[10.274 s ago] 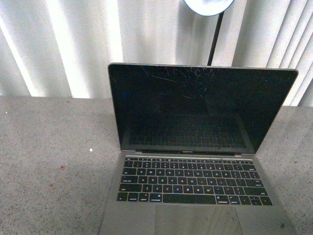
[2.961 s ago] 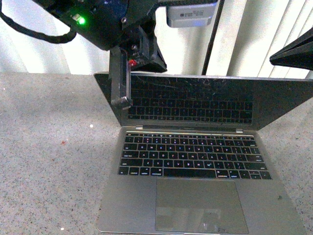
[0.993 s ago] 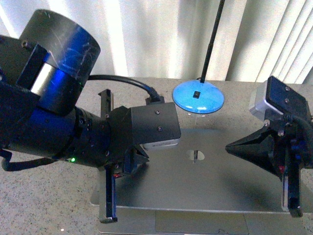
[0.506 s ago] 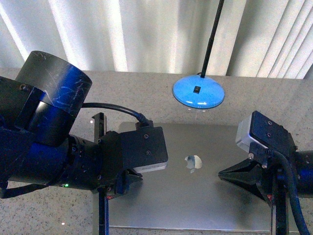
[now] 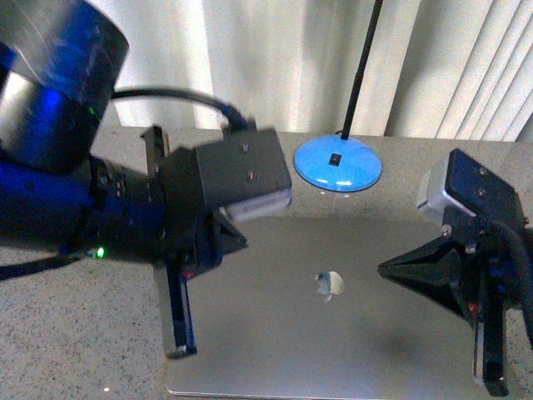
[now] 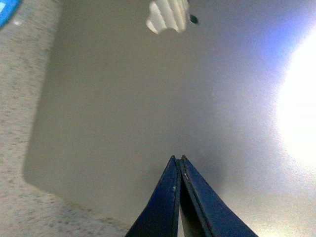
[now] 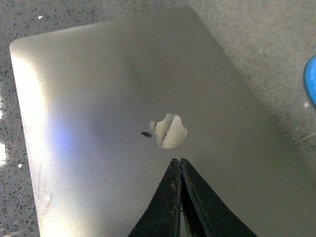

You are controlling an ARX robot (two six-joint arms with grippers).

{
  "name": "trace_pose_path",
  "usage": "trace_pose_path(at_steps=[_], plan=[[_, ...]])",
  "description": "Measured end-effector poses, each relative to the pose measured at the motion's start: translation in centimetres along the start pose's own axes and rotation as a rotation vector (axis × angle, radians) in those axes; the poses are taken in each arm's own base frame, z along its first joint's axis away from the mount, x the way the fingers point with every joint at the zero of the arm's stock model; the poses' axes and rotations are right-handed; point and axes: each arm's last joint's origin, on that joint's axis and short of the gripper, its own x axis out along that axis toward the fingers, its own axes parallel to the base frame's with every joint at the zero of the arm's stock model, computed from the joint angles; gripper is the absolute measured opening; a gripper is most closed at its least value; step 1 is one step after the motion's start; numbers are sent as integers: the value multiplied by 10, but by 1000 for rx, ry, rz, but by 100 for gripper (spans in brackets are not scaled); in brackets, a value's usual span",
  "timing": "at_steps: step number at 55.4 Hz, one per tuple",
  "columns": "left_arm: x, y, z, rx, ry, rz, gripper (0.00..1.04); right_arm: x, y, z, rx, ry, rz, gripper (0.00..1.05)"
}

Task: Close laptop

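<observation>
As the laptop (image 5: 333,333) lies shut, table (image 5: 50,333) shows around its edges.

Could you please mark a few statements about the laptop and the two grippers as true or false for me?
1. The laptop is closed, its logo facing up. True.
2. The left gripper has its fingers spread wide. False: they are pressed together.
3. A blue round base stands on the table beyond the laptop. True.
4. The right gripper clamps the laptop's edge. False: it is shut on nothing, above the laptop near the logo.
</observation>
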Motion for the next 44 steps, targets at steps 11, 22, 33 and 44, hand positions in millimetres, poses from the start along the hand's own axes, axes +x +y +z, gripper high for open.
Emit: trace_pose_path(at_steps=[11,22,33,44], plan=[[-33,28,25,-54,-103,155,18,-20,-10,28,-57,-62,-97,3],[-101,61,45,-191,-236,393,48,-56,-20,77,-158,-189,-355,3],[-178,74,40,-390,-301,608,67,-97,-15,112,-111,-261,-649,3],[-214,69,17,-556,-276,757,96,-130,-10,124,53,-311,-881,3]])
